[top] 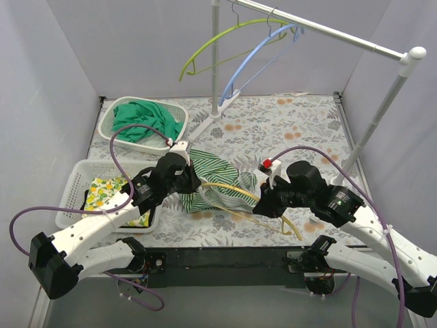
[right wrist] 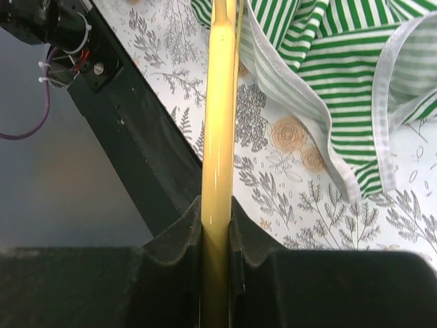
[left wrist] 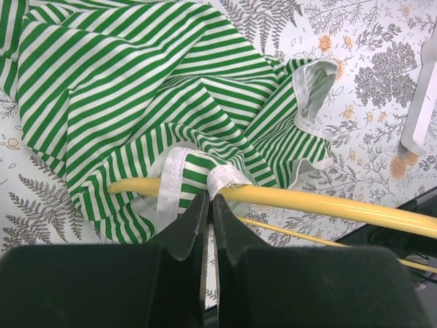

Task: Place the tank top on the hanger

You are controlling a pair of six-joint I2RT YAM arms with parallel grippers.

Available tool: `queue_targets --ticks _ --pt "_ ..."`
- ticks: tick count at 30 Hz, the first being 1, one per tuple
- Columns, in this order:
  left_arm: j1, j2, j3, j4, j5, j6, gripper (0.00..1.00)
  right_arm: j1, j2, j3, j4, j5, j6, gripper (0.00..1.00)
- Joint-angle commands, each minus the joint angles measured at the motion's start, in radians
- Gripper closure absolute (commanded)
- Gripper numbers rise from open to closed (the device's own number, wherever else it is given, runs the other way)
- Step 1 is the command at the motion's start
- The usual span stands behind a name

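Observation:
The green-and-white striped tank top (top: 220, 176) lies crumpled on the floral table between the arms. The yellow hanger (top: 232, 189) runs under and through it. My left gripper (top: 189, 180) is shut on a white-edged strap of the tank top (left wrist: 225, 176), which loops over the hanger's arm (left wrist: 328, 205) right at my fingertips (left wrist: 210, 199). My right gripper (top: 263, 202) is shut on the hanger's other arm (right wrist: 220, 123), with the tank top's white hem (right wrist: 321, 116) just to its left. The hanger's hook is hidden.
A white basket (top: 108, 123) at the back left holds a plain green cloth (top: 145, 119). A second basket (top: 71, 198) holds a lemon-print cloth (top: 108, 193). A white clothes rack (top: 216, 65) carries a lime-green hanger (top: 217, 39) and a light blue hanger (top: 263, 51).

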Motion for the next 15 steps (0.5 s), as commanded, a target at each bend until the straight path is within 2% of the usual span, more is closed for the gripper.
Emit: queue_targets --ticks 1,6,10,15 --pt "-0.004 0.006 0.057 0.002 -0.02 0.036 1.0 0.002 -0.044 -0.05 0.269 -0.013 0.019 0.99" --pt "-0.004 0.012 0.077 0.061 0.02 0.039 1.0 0.003 -0.052 -0.162 0.493 -0.015 0.028 0.99" --pt "-0.004 0.02 0.111 0.07 0.008 0.044 1.0 0.003 -0.009 -0.214 0.596 0.014 0.004 0.99" --pt "-0.004 0.017 0.146 0.082 -0.01 0.084 1.0 0.004 0.028 -0.286 0.84 0.005 0.027 0.99"
